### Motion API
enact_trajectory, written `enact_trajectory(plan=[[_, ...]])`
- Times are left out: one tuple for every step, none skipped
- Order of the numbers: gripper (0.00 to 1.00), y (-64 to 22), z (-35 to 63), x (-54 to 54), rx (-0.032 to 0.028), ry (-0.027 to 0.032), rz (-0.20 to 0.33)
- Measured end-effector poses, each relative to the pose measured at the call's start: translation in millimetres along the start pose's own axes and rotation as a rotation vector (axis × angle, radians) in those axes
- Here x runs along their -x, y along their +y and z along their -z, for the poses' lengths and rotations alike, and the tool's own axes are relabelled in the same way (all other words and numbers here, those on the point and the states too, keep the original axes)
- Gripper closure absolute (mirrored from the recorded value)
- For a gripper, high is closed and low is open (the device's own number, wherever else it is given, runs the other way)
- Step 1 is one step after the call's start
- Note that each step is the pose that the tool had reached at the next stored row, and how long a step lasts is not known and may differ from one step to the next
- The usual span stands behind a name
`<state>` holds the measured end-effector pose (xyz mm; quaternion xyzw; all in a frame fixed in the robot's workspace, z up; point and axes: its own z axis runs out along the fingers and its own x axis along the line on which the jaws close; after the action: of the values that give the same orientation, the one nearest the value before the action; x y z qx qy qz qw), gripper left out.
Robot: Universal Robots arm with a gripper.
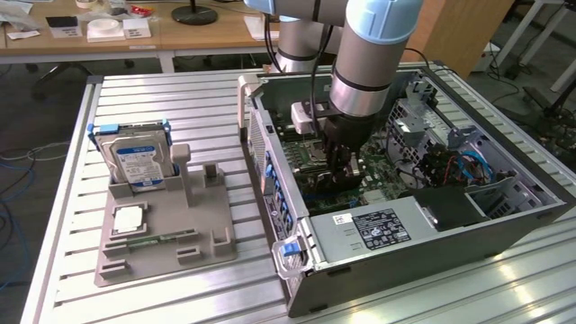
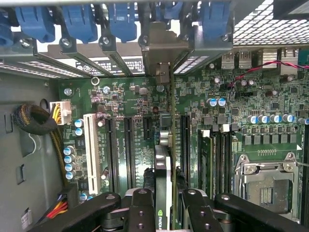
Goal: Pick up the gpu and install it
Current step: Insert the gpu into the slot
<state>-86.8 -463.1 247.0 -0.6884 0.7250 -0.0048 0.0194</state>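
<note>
My gripper is lowered inside the open computer case, over the green motherboard. It is shut on the gpu, which I see edge-on in the wrist view as a thin dark card between the two black fingers. The card's silver bracket reaches up to the case's rear slot openings with blue latches. The card's lower edge lines up with the row of black expansion slots; I cannot tell whether it is seated.
On the slatted table, a grey fixture holds the silver hard drive, a narrow memory stick and a small chip. The power supply, blue cables and the CPU socket crowd the case.
</note>
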Motion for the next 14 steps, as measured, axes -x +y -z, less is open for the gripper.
enact_trajectory(plan=[[0.73,0.0,0.0,0.0,0.0000,-0.0001,0.000],[0.73,0.0,0.0,0.0,0.0000,-0.0003,0.000],[0.73,0.0,0.0,0.0,0.0000,-0.0003,0.000],[0.73,0.0,0.1,0.0,-0.0001,-0.0004,0.000],[0.73,0.0,0.3,0.0,-0.0001,-0.0004,0.000],[0.73,0.0,0.5,0.0,-0.0003,-0.0003,0.000],[0.73,-0.1,0.8,0.0,-0.0005,-0.0002,0.000],[0.73,-0.1,1.0,0.0,-0.0006,-0.0003,0.000],[0.73,-0.1,1.0,0.0,-0.0007,-0.0002,0.000],[0.73,-0.1,1.0,0.0,-0.0007,-0.0004,0.000],[0.73,0.0,0.9,0.0,-0.0007,-0.0004,0.000],[0.73,0.1,0.8,0.0,-0.0007,-0.0003,0.000],[0.73,0.3,0.6,0.0,-0.0008,-0.0002,0.000],[0.73,0.4,0.5,0.0,-0.0008,-0.0001,0.000]])
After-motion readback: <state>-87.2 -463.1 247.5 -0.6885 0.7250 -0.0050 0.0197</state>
